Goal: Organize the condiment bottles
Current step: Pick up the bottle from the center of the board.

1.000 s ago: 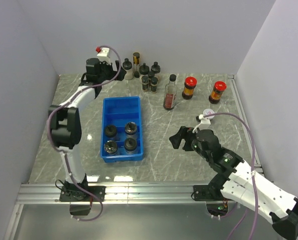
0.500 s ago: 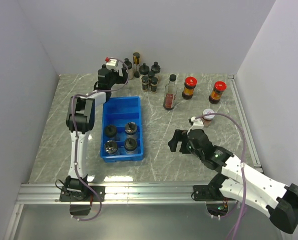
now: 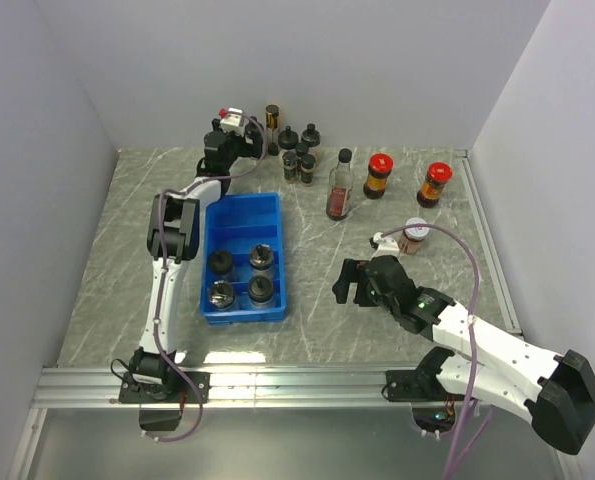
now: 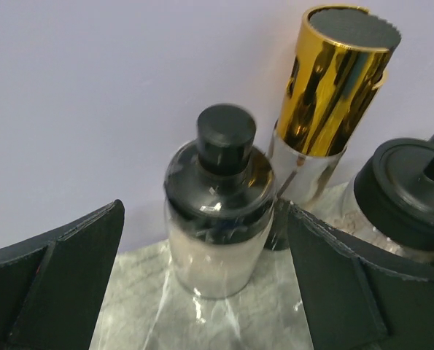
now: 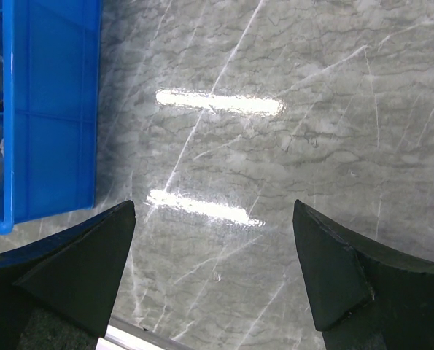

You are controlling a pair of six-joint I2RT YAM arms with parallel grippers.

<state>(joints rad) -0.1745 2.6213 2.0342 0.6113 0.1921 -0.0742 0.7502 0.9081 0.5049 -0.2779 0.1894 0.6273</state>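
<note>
Left gripper (image 4: 206, 288) wide open, lined up on white-powder jar (image 4: 218, 219). Centre it, grip below the cap, avoid gold-capped bottle (image 4: 333, 87). Right gripper (image 5: 213, 270) open, empty, over table (image 5: 311, 109).

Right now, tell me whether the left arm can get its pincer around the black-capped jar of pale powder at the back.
Probably yes. The left pincer is open with the pale-powder jar centred between its fingers and nothing in between. The gold-capped bottle and a black-lidded jar crowd one finger.
</note>
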